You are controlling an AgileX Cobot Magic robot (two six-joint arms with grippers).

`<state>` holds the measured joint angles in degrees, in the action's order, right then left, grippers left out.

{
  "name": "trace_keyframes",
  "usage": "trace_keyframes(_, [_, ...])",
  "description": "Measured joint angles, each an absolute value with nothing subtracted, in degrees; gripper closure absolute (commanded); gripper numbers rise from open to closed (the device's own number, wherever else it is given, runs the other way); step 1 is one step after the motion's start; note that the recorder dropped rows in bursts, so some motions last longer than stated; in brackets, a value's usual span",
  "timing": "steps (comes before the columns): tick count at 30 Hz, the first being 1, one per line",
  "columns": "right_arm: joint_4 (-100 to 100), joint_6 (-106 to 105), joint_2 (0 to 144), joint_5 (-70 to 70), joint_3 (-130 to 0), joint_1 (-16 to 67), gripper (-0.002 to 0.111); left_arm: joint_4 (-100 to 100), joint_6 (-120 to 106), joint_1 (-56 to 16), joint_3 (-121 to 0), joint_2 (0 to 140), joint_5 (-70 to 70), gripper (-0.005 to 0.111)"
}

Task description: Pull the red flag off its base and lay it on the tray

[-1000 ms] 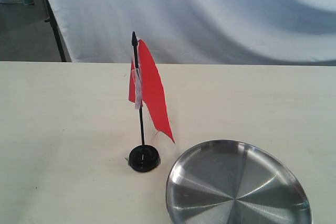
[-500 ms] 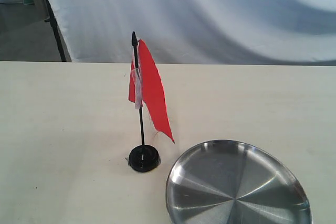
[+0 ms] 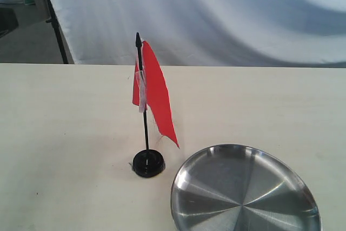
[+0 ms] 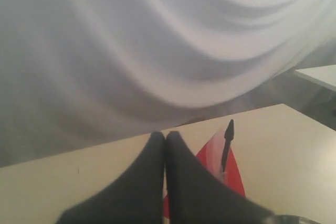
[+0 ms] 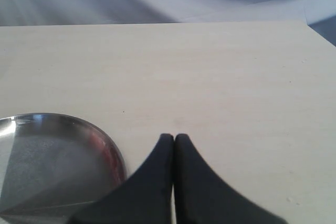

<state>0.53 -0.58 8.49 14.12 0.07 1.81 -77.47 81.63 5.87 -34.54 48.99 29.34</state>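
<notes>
The red flag (image 3: 155,93) stands upright on its thin black pole in the small black base (image 3: 148,163), left of centre on the table. To its right, at the near edge, lies the steel tray (image 3: 244,192), with nothing in it. Only the tip of my left gripper shows in the exterior view. In the left wrist view my left gripper (image 4: 166,136) is shut and empty, with the red flag (image 4: 231,169) and its pole tip beyond the fingers. My right gripper (image 5: 174,138) is shut and empty above bare table beside the tray (image 5: 55,163).
A pale wooden table (image 3: 65,123) carries everything. A white cloth backdrop (image 3: 216,14) hangs behind the far edge. A dark stand leg (image 3: 57,33) and the tip of my left gripper are at the far left.
The tip of my left gripper has come into the exterior view at the far left edge. The flag, base and tray have not moved.
</notes>
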Motion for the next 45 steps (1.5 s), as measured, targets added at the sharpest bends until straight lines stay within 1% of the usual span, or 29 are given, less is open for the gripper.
trace_keyframes(5, [0.5,-0.6,8.5,14.1,0.1,1.8,0.109,-80.5,83.4,5.9,-40.3,56.2,33.3,0.107])
trace_keyframes(11, [0.5,-0.6,8.5,14.1,0.1,1.8,0.109,-92.2,91.5,3.8,-47.2,62.3,36.2,0.107])
trace_keyframes(18, [0.5,-0.6,8.5,14.1,0.1,1.8,0.109,-95.2,88.0,-0.5,-48.8,70.6,37.1,0.107])
trace_keyframes(25, [0.5,-0.6,8.5,14.1,0.1,1.8,0.109,-92.8,83.7,-1.1,-48.8,78.4,40.9,0.106])
trace_keyframes(27, [0.5,-0.6,8.5,14.1,0.1,1.8,0.109,-90.9,81.0,-1.1,-48.8,79.9,42.8,0.099])
trace_keyframes(28, [0.5,-0.6,8.5,14.1,0.1,1.8,0.109,-90.4,79.1,-1.1,-48.8,80.6,44.0,0.094])
trace_keyframes(29, [0.5,-0.6,8.5,14.1,0.1,1.8,0.109,-90.2,77.7,-1.1,-48.8,81.0,44.9,0.086])
trace_keyframes(30, [0.5,-0.6,8.5,14.1,0.1,1.8,0.109,-89.9,76.2,-1.1,-48.8,81.4,46.0,0.075])
trace_keyframes(31, [0.5,-0.6,8.5,14.1,0.1,1.8,0.109,-89.7,75.1,-1.1,-48.8,81.8,46.7,0.061])
trace_keyframes(33, [0.5,-0.6,8.5,14.1,0.1,1.8,0.109,-89.6,73.7,-1.1,-48.8,82.3,47.5,0.03])
trace_keyframes(35, [0.5,-0.6,8.5,14.1,0.1,1.8,0.109,-89.2,73.3,-1.1,-48.8,83.0,48.1,0.007])
trace_keyframes(36, [0.5,-0.6,8.5,14.1,0.1,1.8,0.109,-89.0,73.2,-1.1,-48.8,83.4,48.6,0.002])
trace_keyframes(45, [0.5,-0.6,8.5,14.1,0.1,1.8,0.109,-86.5,68.8,-1.3,-48.8,87.9,55.3,0.011])
